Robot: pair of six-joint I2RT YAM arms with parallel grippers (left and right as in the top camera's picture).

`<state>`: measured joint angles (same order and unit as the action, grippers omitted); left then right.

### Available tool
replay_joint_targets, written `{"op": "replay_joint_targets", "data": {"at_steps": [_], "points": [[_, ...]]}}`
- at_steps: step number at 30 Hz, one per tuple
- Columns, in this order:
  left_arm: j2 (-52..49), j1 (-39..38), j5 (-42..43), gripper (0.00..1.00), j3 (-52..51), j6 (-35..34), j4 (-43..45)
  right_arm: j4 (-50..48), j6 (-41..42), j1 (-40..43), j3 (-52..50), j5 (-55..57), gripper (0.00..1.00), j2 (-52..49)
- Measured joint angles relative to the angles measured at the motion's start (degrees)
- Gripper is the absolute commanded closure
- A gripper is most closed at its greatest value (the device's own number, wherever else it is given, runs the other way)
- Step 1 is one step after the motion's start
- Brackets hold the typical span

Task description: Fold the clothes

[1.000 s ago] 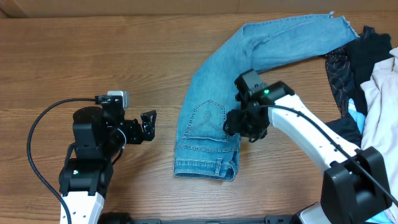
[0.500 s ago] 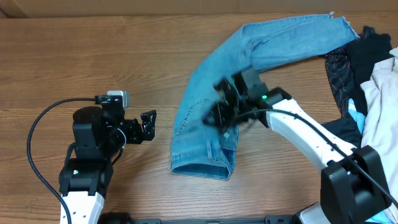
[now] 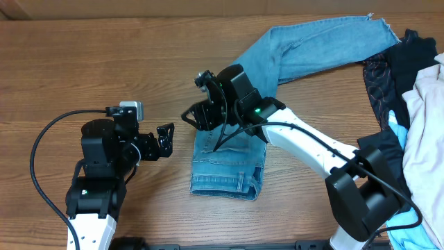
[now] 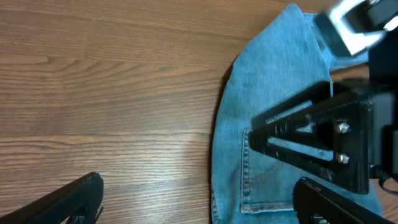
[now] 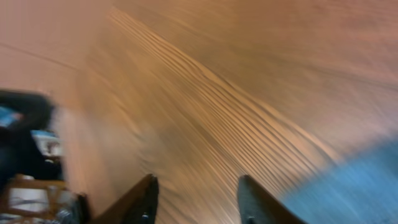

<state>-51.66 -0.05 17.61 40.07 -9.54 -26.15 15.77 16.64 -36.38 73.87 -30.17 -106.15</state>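
The light blue jeans (image 3: 239, 90) lie folded lengthwise across the table, waistband near the front edge (image 3: 227, 182), legs running to the back right. My right gripper (image 3: 192, 118) hovers open and empty over the jeans' left edge near the back pocket; its view is blurred, showing wood and a blue corner (image 5: 367, 186). My left gripper (image 3: 165, 141) is open and empty, just left of the jeans. The left wrist view shows the jeans' pocket (image 4: 273, 174) and the right arm (image 4: 329, 143) above it.
A dark patterned garment (image 3: 388, 83) and a cream cloth (image 3: 423, 118) are piled at the right edge of the table. Bare wood (image 3: 104, 62) lies left of the jeans.
My right gripper has swung left across the jeans, from their right edge to their left edge. The seat of the jeans shifted slightly left. The left arm has not moved.
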Motion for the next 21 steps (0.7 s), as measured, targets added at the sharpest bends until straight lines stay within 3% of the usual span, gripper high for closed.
{"op": "replay_joint_targets", "data": {"at_steps": [5,7,14,21], "points": [[0.0,-1.2,0.0,0.00,0.0,0.0,-0.2,11.3,0.2,6.6,0.1,4.2,0.45,4.5],[0.0,-4.1,-0.3,0.00,0.0,0.1,-0.2,16.6,0.3,12.1,0.3,7.1,0.43,10.6],[-2.1,-21.0,-8.2,0.00,3.4,0.5,-2.2,32.1,0.1,26.9,1.5,11.3,0.33,23.9],[-14.3,-38.9,-11.3,0.00,8.4,0.5,-2.9,43.7,-0.2,41.4,1.6,13.7,0.28,23.9]]}}
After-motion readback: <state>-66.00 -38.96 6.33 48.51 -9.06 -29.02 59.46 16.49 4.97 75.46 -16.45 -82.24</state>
